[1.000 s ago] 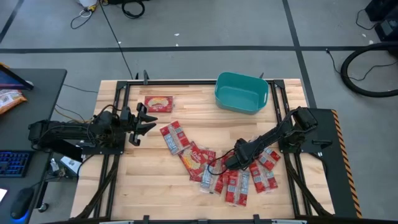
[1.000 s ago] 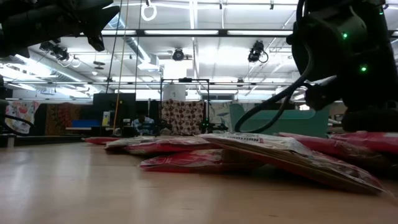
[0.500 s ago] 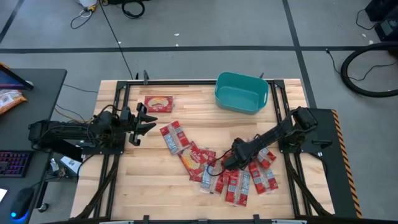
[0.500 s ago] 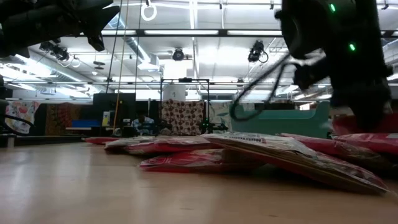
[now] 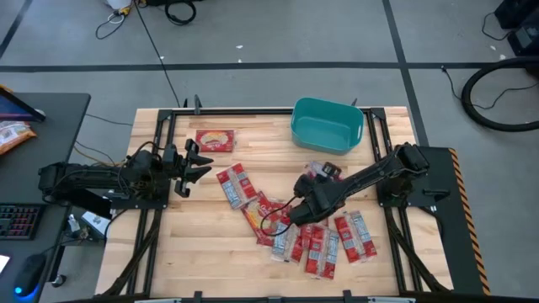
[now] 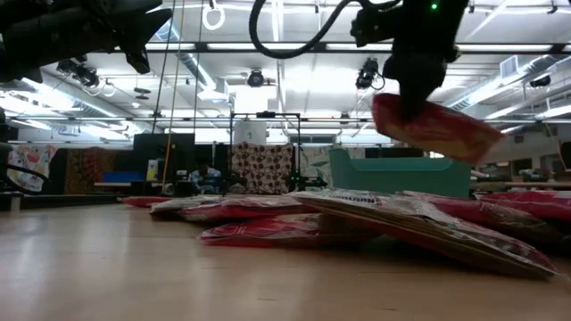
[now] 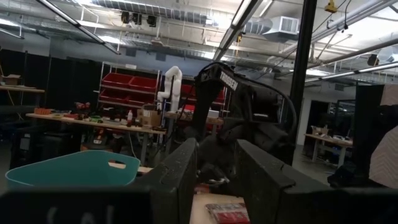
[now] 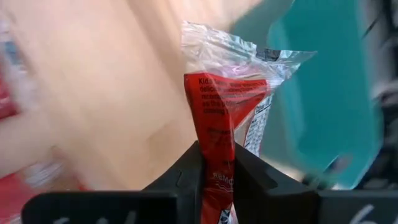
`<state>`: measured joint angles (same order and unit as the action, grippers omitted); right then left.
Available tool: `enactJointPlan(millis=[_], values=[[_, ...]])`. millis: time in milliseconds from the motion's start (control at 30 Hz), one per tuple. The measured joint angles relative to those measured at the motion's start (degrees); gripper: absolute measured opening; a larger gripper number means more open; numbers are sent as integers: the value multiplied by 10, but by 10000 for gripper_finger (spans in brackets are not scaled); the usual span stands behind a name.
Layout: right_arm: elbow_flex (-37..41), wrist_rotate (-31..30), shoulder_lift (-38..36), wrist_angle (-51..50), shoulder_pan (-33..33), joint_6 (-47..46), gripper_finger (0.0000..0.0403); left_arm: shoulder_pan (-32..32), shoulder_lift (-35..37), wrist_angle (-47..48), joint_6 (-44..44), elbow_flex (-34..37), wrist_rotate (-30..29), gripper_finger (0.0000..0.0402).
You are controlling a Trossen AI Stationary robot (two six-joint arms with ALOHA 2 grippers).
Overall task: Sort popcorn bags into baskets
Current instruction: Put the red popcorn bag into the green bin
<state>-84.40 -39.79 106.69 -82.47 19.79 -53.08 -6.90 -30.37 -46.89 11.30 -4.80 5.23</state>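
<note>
Above the table's middle, your right gripper (image 5: 313,180) pinches one popcorn bag (image 5: 323,171), lifted near the teal basket (image 5: 327,125). Your left gripper (image 5: 197,160) waits at the left, fingers spread, holding nothing.

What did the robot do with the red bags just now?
The right gripper lifted one popcorn bag off the pile and carried it toward the teal basket. It is shut on the bag, which is now in the air. The left gripper and the other bags stayed put.
</note>
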Motion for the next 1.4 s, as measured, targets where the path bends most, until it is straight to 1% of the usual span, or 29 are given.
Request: enactJointPlan(millis=[133, 267, 400, 567, 733, 900, 1067, 1133, 1267, 1333, 1400], values=[[0, -62, 0, -1, -21, 106, 69, 0, 0, 0, -1, 0, 0, 116], [0, -93, 0, -3, -65, 182, 70, 0, 0, 1, -1, 0, 0, 116], [0, -119, 0, -2, -118, 230, 70, 0, 0, 12, 4, 0, 0, 116], [0, -121, 0, 2, -194, 305, 71, 0, 0, 22, -5, 0, 0, 116], [0, -127, 0, 58, -281, 411, 71, 0, 0, 21, -47, 0, 0, 116], [16, -89, 0, 166, -353, 522, 71, 0, 0, 6, -50, 0, 0, 116], [53, -79, 0, 244, -400, 608, 71, 0, 0, -9, -49, 0, 0, 116], [68, -48, 0, 284, -417, 640, 71, 0, 0, -7, -50, 0, 0, 116], [82, 46, 0, 307, -442, 650, 79, 0, 0, 2, -59, 0, 0, 116], [82, 64, 0, 304, -445, 635, 89, 0, 0, 6, -60, 0, 0, 116], [77, 64, 0, 286, -439, 627, 102, 0, 0, 9, -60, 0, 0, 116]])
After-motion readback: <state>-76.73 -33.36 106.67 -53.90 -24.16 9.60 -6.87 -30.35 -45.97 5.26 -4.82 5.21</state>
